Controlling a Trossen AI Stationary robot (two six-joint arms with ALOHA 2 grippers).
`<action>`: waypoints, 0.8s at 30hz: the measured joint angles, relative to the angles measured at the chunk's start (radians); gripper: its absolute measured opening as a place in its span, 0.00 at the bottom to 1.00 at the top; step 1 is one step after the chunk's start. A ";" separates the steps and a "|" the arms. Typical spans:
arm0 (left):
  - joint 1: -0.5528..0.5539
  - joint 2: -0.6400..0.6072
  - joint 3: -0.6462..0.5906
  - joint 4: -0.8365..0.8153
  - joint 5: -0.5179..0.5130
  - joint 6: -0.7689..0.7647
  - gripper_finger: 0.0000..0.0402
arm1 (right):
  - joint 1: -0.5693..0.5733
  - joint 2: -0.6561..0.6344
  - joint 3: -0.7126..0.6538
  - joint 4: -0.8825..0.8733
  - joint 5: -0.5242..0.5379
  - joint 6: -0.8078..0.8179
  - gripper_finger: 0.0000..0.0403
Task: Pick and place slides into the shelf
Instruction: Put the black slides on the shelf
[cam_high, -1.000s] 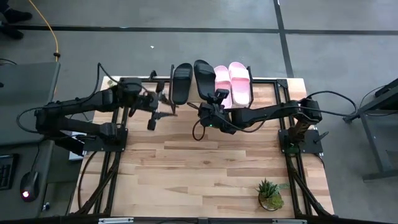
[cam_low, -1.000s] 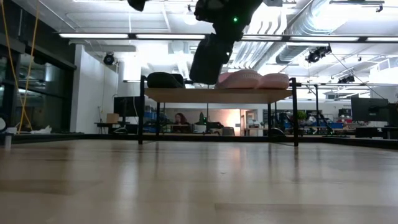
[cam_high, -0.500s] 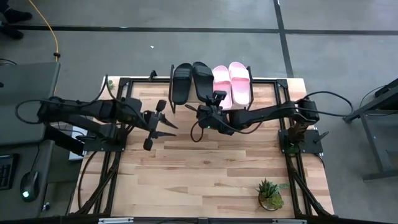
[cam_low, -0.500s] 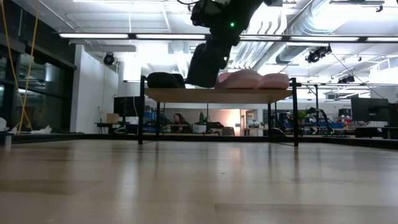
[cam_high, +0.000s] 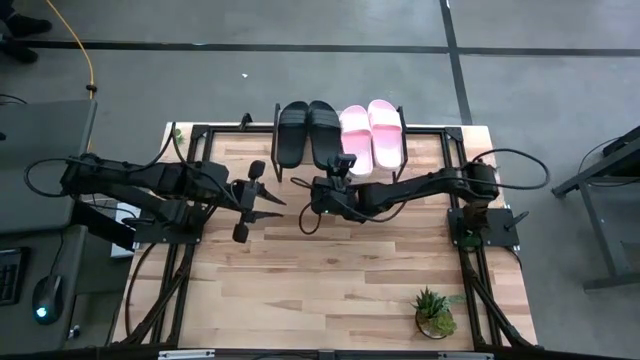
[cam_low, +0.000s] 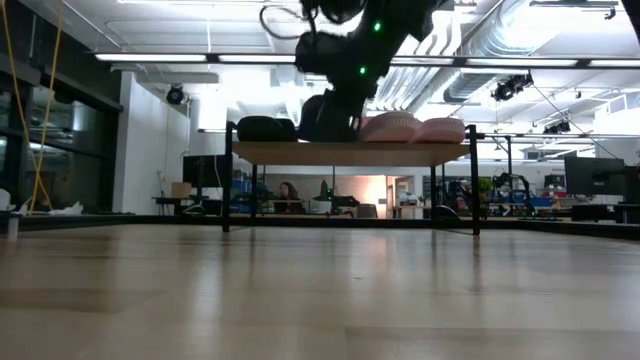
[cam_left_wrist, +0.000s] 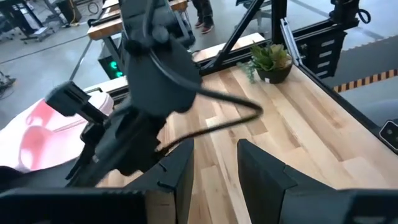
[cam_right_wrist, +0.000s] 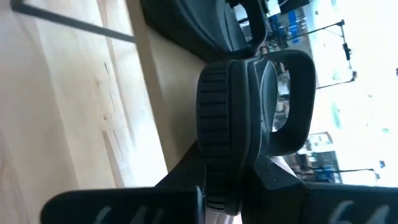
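The shelf (cam_high: 425, 150) stands at the table's far edge, and all the slides are on its top board. One black slide (cam_high: 291, 133) lies at the left and two pink slides (cam_high: 357, 138) (cam_high: 386, 132) at the right. Between them is a second black slide (cam_high: 324, 128), with my right gripper (cam_high: 336, 165) shut on its near end. In the low view this slide (cam_low: 325, 115) sits beside the first black one (cam_low: 265, 128). My left gripper (cam_high: 272, 203) hangs open over the table's left half, well short of the shelf, with nothing between its fingers (cam_left_wrist: 180, 168). My right gripper pinches the heel end (cam_right_wrist: 224, 155) of the second black slide between its two fingers. The fingers come from the table's near side, almost level, and point along the slide. The slide's toe end (cam_high: 322, 108) lies on the shelf's top board, strap (cam_right_wrist: 292, 81) up.
A small potted plant (cam_high: 435, 312) stands near the table's near right corner. Black frame rails (cam_high: 180, 270) (cam_high: 480, 270) run along both sides by the arm bases. Bare wooden tabletop (cam_high: 320, 270) stretches across the middle and near part.
My right gripper has come down toward the shelf with the black slide. The slide, steeply tilted and clear of the board before, now lies on it, straight beside the other black slide. My left gripper has swung away from the shelf toward the table's near edge, then kept still.
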 joint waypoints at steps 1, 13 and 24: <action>0.000 0.000 0.000 -0.001 -0.002 0.000 0.26 | -0.001 0.012 0.000 0.006 0.014 -0.003 0.05; 0.000 0.000 0.000 -0.004 -0.003 0.000 0.26 | -0.037 0.036 0.000 0.106 0.043 -0.051 0.05; 0.000 0.000 0.000 -0.005 -0.002 -0.001 0.26 | -0.059 0.036 0.000 0.105 -0.011 -0.021 0.05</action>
